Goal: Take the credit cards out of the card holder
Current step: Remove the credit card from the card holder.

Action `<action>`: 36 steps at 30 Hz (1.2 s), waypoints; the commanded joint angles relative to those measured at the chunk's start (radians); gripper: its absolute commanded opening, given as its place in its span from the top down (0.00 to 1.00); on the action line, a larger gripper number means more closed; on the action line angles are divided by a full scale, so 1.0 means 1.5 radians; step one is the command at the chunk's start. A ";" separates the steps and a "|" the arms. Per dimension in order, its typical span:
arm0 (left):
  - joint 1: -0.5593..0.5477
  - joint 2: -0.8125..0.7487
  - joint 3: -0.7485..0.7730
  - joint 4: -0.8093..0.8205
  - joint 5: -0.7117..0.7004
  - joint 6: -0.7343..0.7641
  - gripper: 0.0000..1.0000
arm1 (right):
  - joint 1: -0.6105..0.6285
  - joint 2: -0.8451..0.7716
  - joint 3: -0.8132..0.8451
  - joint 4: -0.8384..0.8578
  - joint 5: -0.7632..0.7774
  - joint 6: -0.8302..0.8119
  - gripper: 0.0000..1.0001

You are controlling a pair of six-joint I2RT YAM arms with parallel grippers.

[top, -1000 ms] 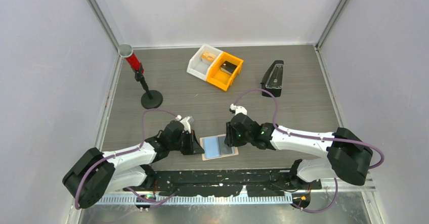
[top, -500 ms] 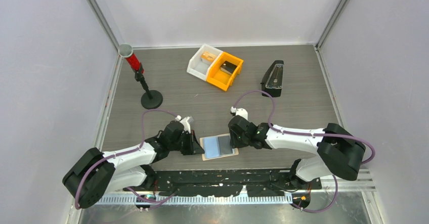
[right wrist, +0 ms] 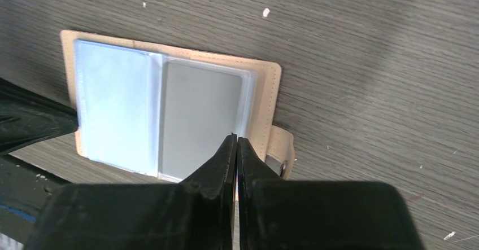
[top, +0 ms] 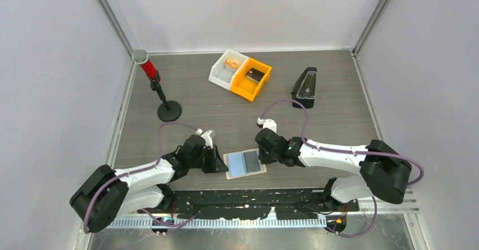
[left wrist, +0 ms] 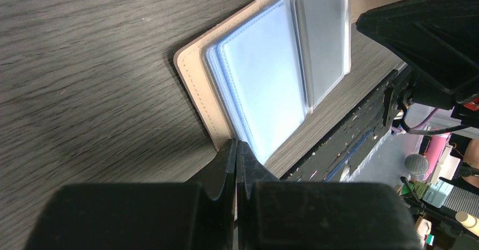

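The right pincer has its two black fingers pressed together, tips down on the right edge of the clear sleeve over the grey card; whether anything thin is caught between them cannot be told. The left pincer is also pressed together, its tips at the lower edge of the card holder, and again no grip can be made out. The holder lies open and flat in the lower middle of the top view, between the two pincers, with the light blue card in a sleeve on its left half and the grey one on its right. A small tab sticks out at the holder's lower right corner. It rests on a dark grey wood-grain table, speckled with a few pale crumbs in the right wrist view. Pale walls close the table in on three sides, with metal posts in the far corners. Toward the top of the frame sit a white bin and an orange bin touching each other, with a black wedge case to their right. A red tube on a black stand is at the upper left. A black rail runs along the bottom edge. What lies in the bins is too small to tell. The left pincer covers the holder's left edge from above, and the clutter beyond the table in the left wrist view is blurred.
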 commanded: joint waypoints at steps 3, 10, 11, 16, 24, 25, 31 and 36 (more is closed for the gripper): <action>0.001 0.001 -0.007 0.032 0.007 0.002 1.00 | 0.009 -0.045 0.027 0.018 0.003 -0.012 0.95; 0.001 0.000 -0.007 0.033 0.007 0.001 1.00 | 0.009 -0.051 0.019 0.034 -0.008 -0.018 0.92; 0.000 -0.001 -0.007 0.032 0.007 0.001 1.00 | 0.009 -0.048 0.021 0.029 -0.008 -0.023 0.86; 0.001 -0.005 -0.009 0.032 0.008 0.000 1.00 | 0.009 -0.025 0.029 0.010 0.013 -0.031 0.74; 0.001 -0.008 -0.010 0.031 0.009 -0.002 1.00 | 0.009 0.004 0.034 0.006 0.021 -0.037 0.74; 0.001 -0.008 -0.010 0.031 0.008 -0.002 1.00 | 0.009 0.007 0.034 0.007 0.023 -0.036 0.74; 0.001 -0.006 -0.010 0.031 0.008 -0.001 1.00 | 0.009 0.023 0.036 0.004 0.033 -0.037 0.79; 0.001 -0.004 -0.010 0.033 0.007 -0.001 1.00 | 0.010 0.021 0.038 0.000 0.040 -0.041 0.91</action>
